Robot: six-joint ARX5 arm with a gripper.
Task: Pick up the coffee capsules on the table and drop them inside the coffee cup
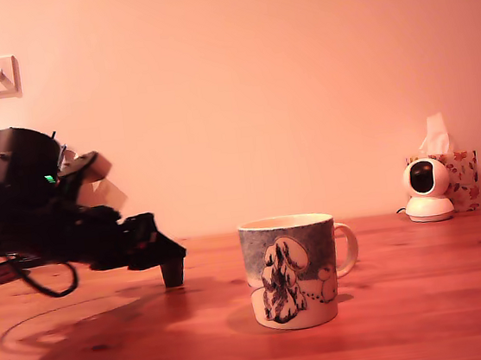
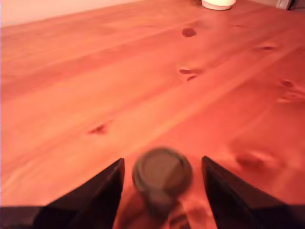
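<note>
A small dark coffee capsule (image 1: 172,274) stands on the reddish wooden table (image 1: 428,298) at the exterior view's left. My black gripper (image 1: 168,256) reaches down over it. In the wrist view the capsule (image 2: 162,172), blurred, sits rim up between the two dark fingers (image 2: 102,191), with a gap of bare wood (image 2: 143,71) on each side, so the gripper (image 2: 162,164) is open around it. The white coffee cup (image 1: 290,270) with the snowy tree drawing stands to the exterior view's right of the capsule, handle pointing right. The cup is out of the wrist view.
A small white round camera (image 1: 427,189) and a floral tissue box (image 1: 461,179) stand at the back right against the wall. The white base of that camera (image 2: 218,4) shows in the wrist view. A black cable (image 1: 44,285) loops under the arm.
</note>
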